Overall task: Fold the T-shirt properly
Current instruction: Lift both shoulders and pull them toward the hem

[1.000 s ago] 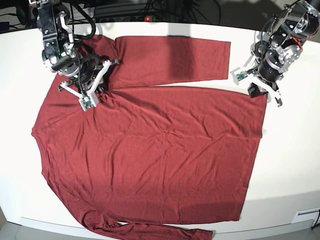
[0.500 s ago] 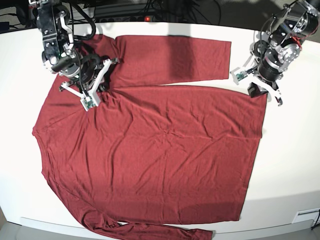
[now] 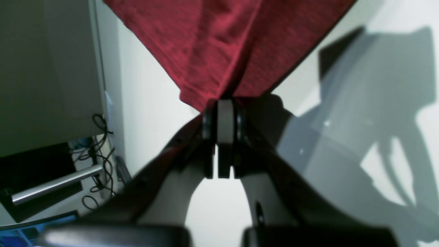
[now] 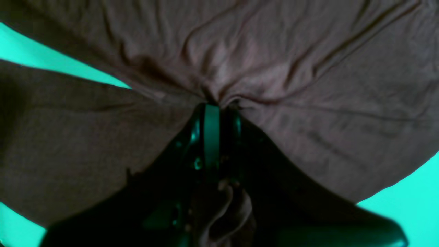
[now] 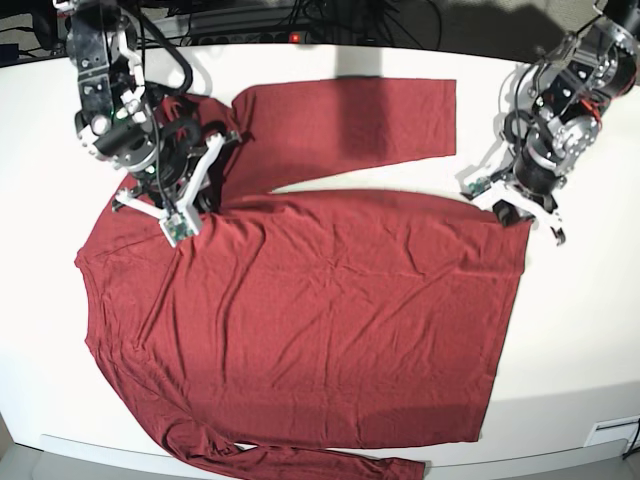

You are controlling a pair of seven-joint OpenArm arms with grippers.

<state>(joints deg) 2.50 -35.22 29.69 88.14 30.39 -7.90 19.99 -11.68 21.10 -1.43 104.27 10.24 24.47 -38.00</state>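
The dark red T-shirt [image 5: 320, 310] lies spread on the white table [image 5: 580, 330]. One long sleeve [image 5: 350, 125] stretches across the back and the other [image 5: 300, 463] runs along the front edge. My left gripper [image 5: 510, 205] is shut on the shirt's hem corner at the right. In the left wrist view the corner of the T-shirt [image 3: 223, 41] bunches into the left gripper [image 3: 219, 106]. My right gripper [image 5: 203, 197] is shut on the shirt near the back sleeve's armpit. In the right wrist view the T-shirt [image 4: 308, 85] puckers into the right gripper [image 4: 216, 106].
Cables and a power strip [image 5: 290, 38] run along the table's back edge. A grey cabinet [image 3: 44, 68] with loose cables stands beyond the table's edge in the left wrist view. A strip of bare table [image 5: 330, 180] shows between the back sleeve and the shirt's body.
Both grippers have moved toward the front of the table, pulling the body's back edge with them. The gap has widened between the back sleeve and the body.
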